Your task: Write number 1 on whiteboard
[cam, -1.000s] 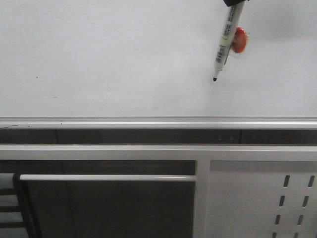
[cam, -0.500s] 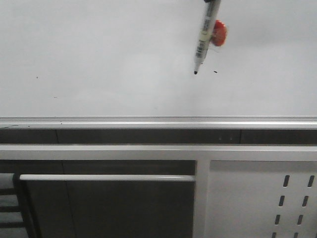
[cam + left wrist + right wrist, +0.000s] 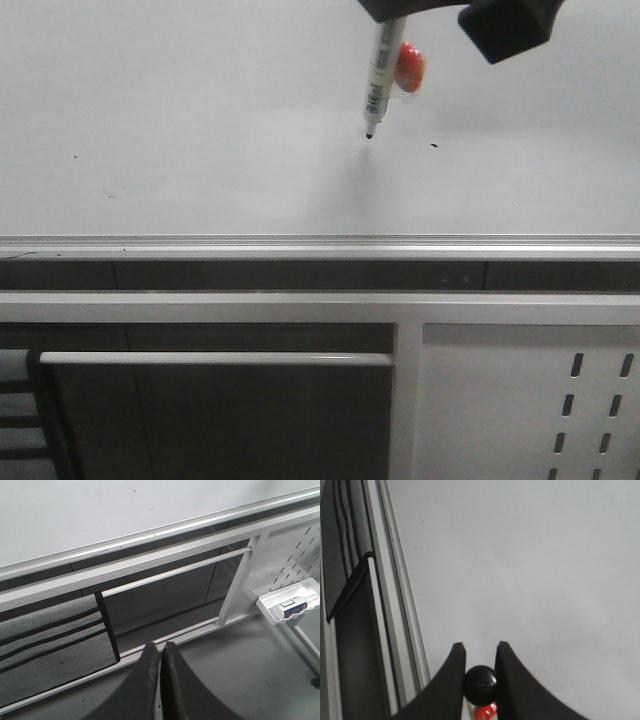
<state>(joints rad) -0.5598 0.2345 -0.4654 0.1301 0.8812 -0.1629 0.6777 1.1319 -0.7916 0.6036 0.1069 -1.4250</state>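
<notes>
The right pincer enters at the top edge of the front view, and its two black fingers are clamped on a marker. In the right wrist view the round black end of the marker sits between the two fingers, with a bit of red under it. The marker hangs a little tilted, tip down, and the black tip is at the whiteboard surface; if it really touches I cannot tell, but a soft shadow lies just beside it. An orange-red piece shows just behind the barrel of the marker.

No stroke of the number 1 is visible on the board. To the right of the tip there is one small black dot, and far to the left a few tiny specks.

The silver frame runs under the board, and lower right stands a grey panel with slotted holes.

The left pincer is low, away from the board, with its fingers together and nothing between them. Near it hangs a small white tray with a tube inside, and a grey cloth with dark stripes.
</notes>
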